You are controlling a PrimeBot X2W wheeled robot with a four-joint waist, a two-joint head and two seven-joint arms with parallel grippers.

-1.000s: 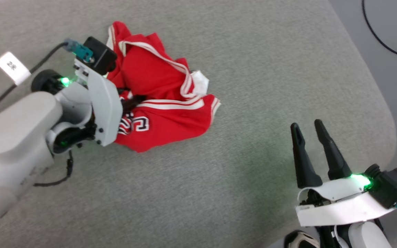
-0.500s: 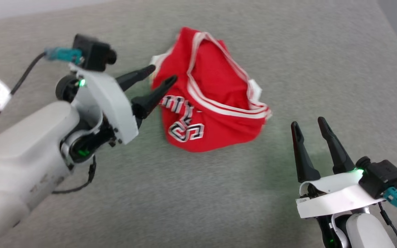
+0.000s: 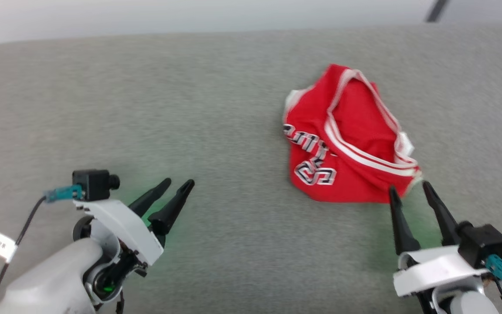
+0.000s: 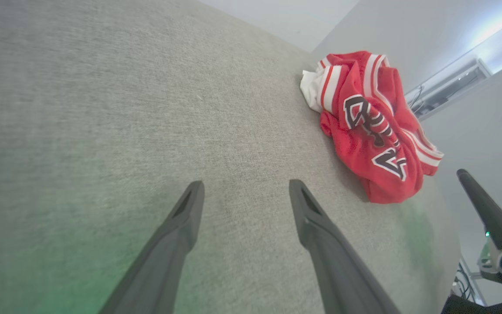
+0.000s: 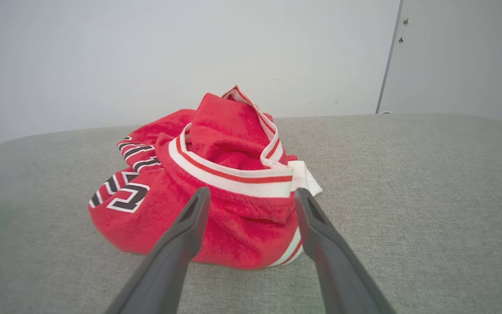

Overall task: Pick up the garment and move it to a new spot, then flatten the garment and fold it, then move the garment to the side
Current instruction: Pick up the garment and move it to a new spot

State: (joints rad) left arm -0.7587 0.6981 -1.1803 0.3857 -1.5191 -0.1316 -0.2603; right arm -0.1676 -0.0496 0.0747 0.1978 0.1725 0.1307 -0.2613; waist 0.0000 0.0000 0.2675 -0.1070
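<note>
Left gripper (image 3: 178, 182), down at the garment (image 3: 347, 144) a second ago, is now released, fingers spread, back at near left and well apart from it; the head camera has swung too. Garment lies crumpled at right on the grey surface (image 3: 168, 109), right gripper (image 3: 409, 186) splayed and empty just near of its hem, bare room to the left. Right wrist view adds a white wall (image 5: 146, 52) past the far edge.
</note>
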